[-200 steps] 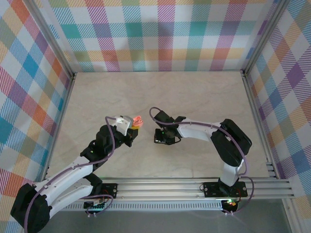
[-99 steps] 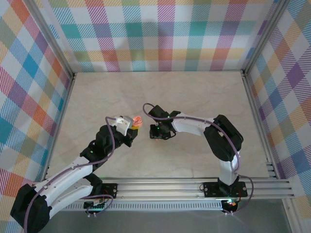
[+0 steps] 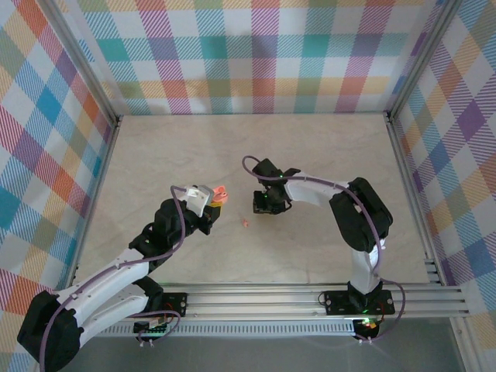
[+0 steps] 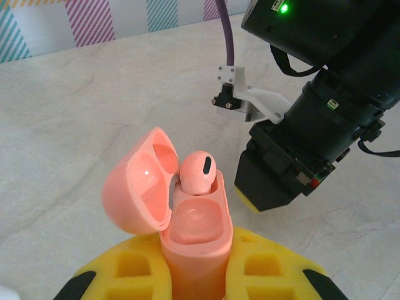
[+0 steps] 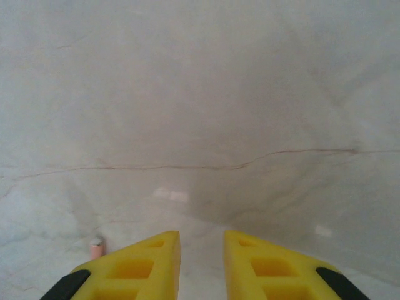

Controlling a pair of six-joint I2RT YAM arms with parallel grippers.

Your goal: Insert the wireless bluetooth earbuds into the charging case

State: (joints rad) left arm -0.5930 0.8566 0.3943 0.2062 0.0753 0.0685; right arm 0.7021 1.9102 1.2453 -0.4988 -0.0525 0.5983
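Note:
My left gripper (image 4: 194, 270) is shut on the pinkish-orange charging case (image 4: 195, 247), held upright with its lid swung open to the left. One pinkish-orange earbud (image 4: 199, 173) sits tilted in the far socket; the near socket is bare. From above, the case (image 3: 219, 194) is at the tip of my left gripper (image 3: 210, 204). My right gripper (image 3: 263, 208) hovers low to the right of the case, open by a narrow gap with nothing in it (image 5: 201, 250). A second pinkish-orange earbud (image 3: 245, 222) lies loose on the table, just left of my right fingers (image 5: 96, 248).
The marble tabletop (image 3: 325, 155) is walled by plaid panels on three sides. An aluminium rail (image 3: 310, 298) runs along the near edge by the arm bases. My right wrist body (image 4: 312, 131) hangs close to the case's right.
My right gripper swung toward the case, then drew back to the right and farther away. A small pinkish-orange earbud now shows on the table where it had been. My left arm stayed still.

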